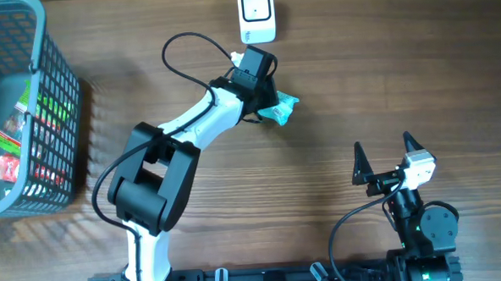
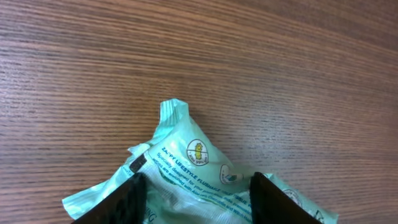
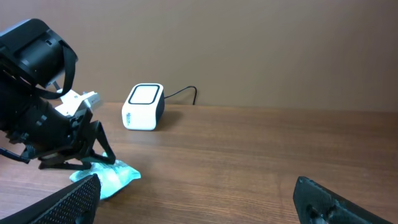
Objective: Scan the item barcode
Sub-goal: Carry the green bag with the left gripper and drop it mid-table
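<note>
Mint-green crinkled plastic snack packet [image 2: 186, 149] lies on the wood-grain bench [image 2: 280, 62], directly under the left hand [image 2: 196, 190]. The fingers straddle it, partly apart; whether they pinch it or only rest on it I cannot tell. White box-shaped barcode scanner [image 1: 256, 13] is near that hand, not touching. Right hand [image 1: 383, 145] is spread wide, empty, well apart.

Risk: the slack film may slip or crumple on lifting, folding the barcode away from the scanner. Barcode face not identifiable.

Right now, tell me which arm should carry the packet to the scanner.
Left. The left gripper straddles the green packet, near the white scanner; the right gripper stands open, empty, far from both.
</note>
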You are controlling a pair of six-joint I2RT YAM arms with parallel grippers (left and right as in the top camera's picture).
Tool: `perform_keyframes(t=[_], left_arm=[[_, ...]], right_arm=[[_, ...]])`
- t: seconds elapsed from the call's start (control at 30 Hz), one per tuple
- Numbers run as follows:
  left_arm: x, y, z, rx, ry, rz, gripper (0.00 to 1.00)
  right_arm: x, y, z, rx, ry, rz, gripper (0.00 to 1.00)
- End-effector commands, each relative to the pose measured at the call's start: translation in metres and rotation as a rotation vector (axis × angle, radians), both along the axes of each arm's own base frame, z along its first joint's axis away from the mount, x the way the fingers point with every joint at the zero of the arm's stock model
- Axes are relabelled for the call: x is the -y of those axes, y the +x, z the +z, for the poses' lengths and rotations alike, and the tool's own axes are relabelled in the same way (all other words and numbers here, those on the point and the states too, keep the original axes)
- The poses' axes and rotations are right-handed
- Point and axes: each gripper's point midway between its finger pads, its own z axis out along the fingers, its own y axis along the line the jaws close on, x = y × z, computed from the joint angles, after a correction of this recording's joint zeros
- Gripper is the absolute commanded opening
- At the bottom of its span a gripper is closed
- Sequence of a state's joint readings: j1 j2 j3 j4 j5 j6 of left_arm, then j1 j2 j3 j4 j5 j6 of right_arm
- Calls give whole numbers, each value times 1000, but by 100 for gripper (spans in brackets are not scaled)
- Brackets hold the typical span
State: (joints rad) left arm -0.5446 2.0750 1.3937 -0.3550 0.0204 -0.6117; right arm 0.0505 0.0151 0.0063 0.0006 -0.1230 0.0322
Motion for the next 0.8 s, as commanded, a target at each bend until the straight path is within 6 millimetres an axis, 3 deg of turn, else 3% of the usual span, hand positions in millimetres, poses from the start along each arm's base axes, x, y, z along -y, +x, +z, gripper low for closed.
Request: perform_keyframes(t=[0.0,0.13,0.2,0.3,0.47,0.6,0.67,0.77], left_arm=[[26,-29,-18,-87,-29,-128,50],[49,-56,-20,-68,39,-345,53],[66,-81,-24,-59,93,-501,56],[78,-105,-27,-65,141,-582,60],[89,-111,-20,-41,144,-606,66],[91,-86,29,64,103,-558,76],[81,-62,84,153,74,-501,80],[32,-23,180,295,67,-351,92]], right_arm=[[3,0,2,11,-5,-16,100],[3,0,2,11,-5,-16,100],[3,0,2,11,-5,-16,100],[3,0,2,11,-5,-16,100],[3,0,2,11,-5,-16,100],[3,0,2,11,-5,-16,100],[3,0,2,11,-5,-16,100],[3,0,2,11,-5,-16,100]])
